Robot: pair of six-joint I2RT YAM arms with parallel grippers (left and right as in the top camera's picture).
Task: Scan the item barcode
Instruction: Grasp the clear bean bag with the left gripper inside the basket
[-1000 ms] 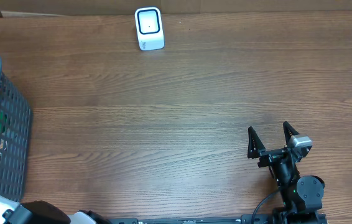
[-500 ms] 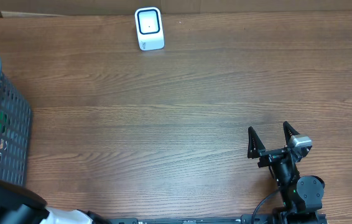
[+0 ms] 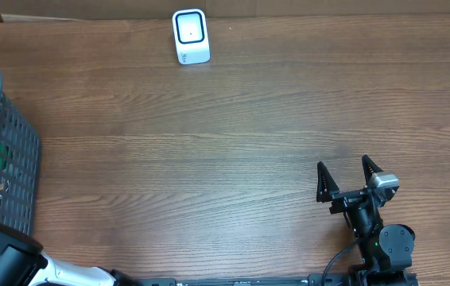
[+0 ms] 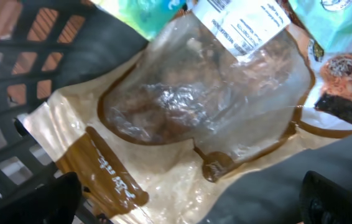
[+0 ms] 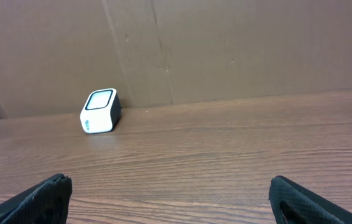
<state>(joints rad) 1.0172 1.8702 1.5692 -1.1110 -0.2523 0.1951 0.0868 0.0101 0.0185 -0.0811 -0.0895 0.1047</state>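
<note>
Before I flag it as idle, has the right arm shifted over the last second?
No. Its fingers sit at the same spot on the wood, same offset from the white scanner.

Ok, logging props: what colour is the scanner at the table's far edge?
The scanner is white with a pale face outlined in dark blue, clearest in the overhead view.

Nothing can be read for certain. The white label point(image 4: 241, 22) on the snack pouch point(image 4: 182, 124) carries small print too blurred to make out, and the pouch's brown script point(image 4: 111, 171) is equally illegible.
</note>
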